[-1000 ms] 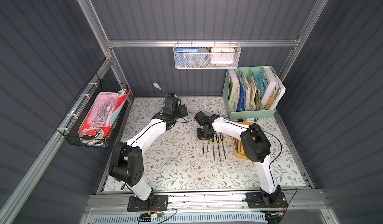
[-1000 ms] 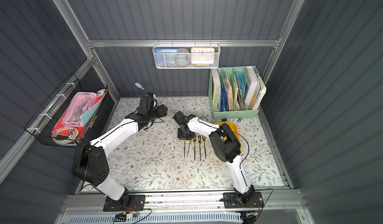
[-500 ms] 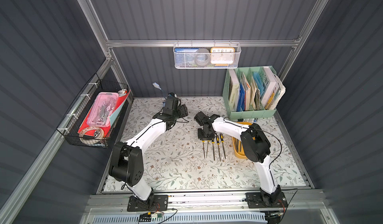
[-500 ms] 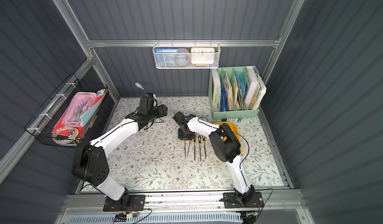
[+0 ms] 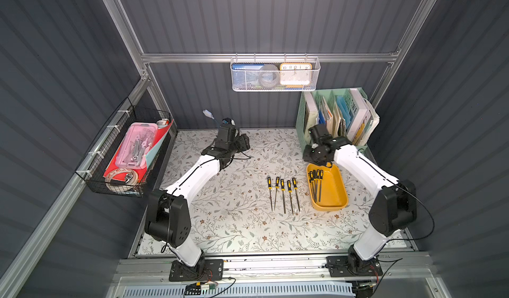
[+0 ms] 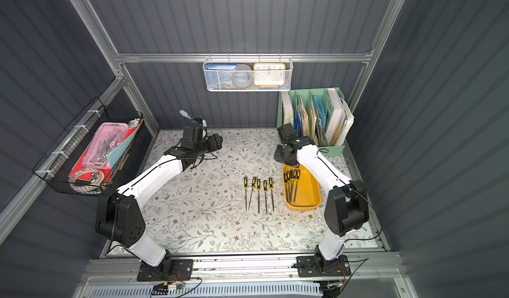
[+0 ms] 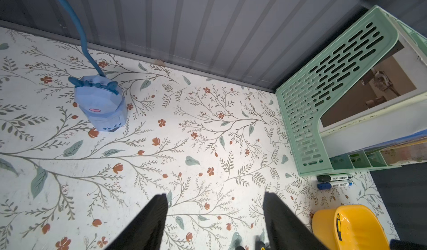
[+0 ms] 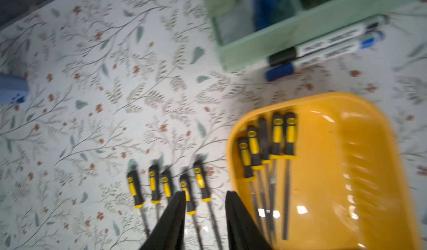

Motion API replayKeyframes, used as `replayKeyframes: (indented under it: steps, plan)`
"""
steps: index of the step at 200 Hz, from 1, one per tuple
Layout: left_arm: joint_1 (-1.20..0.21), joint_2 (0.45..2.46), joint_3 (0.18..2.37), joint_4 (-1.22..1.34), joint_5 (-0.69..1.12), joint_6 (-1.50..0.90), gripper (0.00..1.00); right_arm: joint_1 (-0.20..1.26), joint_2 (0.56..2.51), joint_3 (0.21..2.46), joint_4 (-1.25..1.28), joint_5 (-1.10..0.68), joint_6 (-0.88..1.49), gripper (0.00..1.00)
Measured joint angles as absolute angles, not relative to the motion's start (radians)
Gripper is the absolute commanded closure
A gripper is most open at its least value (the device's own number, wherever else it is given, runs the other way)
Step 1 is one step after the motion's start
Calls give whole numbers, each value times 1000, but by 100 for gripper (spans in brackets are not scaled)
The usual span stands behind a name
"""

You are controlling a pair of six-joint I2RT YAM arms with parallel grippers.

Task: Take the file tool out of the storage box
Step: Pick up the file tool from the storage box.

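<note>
We see the storage box [image 5: 334, 197], a shallow mustard-yellow plastic tray with rounded corners, lying on the floral-patterned bench [image 5: 234, 222]. Five slim metal files with black-and-yellow handles [image 8: 265, 144] rest inside it. They are bunched along the tray wall that faces a row of five more such files [image 5: 283, 191], which lies just beside the tray on the bench.

The right end effector [image 8: 205, 194] hangs above the tray's end where the file handles point, toward the mint-green slotted plastic book organiser [image 5: 303, 117]. It is clear of the files and touches nothing. Its black fingers [image 8: 175, 214] stand released with a gap between them, and nothing is gripped.

The left end effector [image 7: 215, 195] is well apart from the tray, beyond the loose row. Its fingers are spread wide and empty over bare bench.
</note>
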State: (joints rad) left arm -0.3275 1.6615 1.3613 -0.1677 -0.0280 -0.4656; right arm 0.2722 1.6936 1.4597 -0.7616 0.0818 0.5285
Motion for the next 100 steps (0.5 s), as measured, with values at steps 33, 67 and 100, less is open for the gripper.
replayKeyframes:
  steps: [33,67,100]
  plan:
    - [-327,1679,1362,-168,-17,-466,29,142,1738,1360,-785,67,464,60]
    - [-327,1684,1362,-166,-7,-466,29,91,1819,1345,-783,39,410,60]
    - [-327,1684,1361,-164,-6,-466,29,69,1904,1380,-781,25,370,60]
